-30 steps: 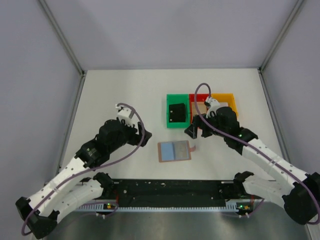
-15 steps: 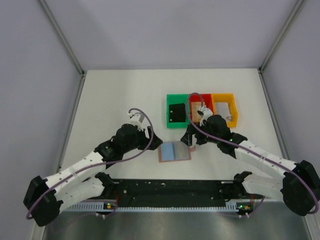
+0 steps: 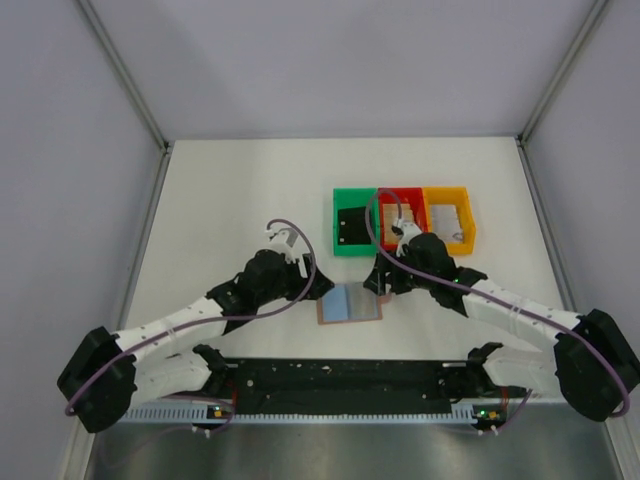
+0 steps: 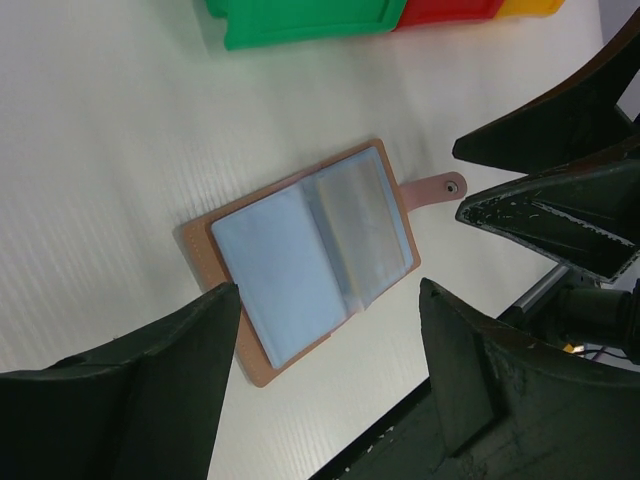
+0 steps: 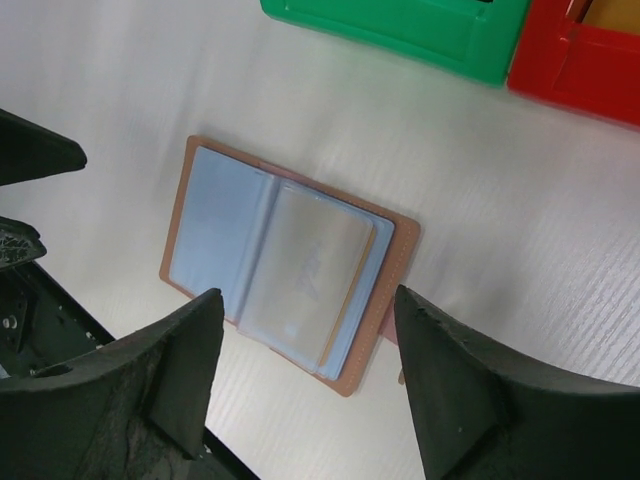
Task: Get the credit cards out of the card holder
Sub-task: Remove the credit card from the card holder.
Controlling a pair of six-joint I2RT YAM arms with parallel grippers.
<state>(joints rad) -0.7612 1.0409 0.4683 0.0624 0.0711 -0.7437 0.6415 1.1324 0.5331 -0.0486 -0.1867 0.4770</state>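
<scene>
The card holder [image 3: 350, 303] lies open on the table, blue-grey inside facing up, brown tab at its right edge. It also shows in the left wrist view [image 4: 310, 262] and the right wrist view [image 5: 285, 265]. A pale card shape [image 5: 312, 268] shows through the frosted sleeve on its right half. Two black credit cards lie in the green bin [image 3: 337, 240]. My left gripper [image 3: 318, 287] [image 4: 330, 290] is open and empty, just above the holder's left edge. My right gripper [image 3: 380, 284] [image 5: 308, 296] is open and empty, above its right edge.
A red bin [image 3: 399, 196] and a yellow bin [image 3: 449, 192] stand in a row right of the green one, behind the holder. The black rail at the table's near edge [image 3: 340, 375] runs close in front of the holder.
Both grippers have closed in on the card holder, the left from the left, the right from beside the green bin. The holder has not moved.
</scene>
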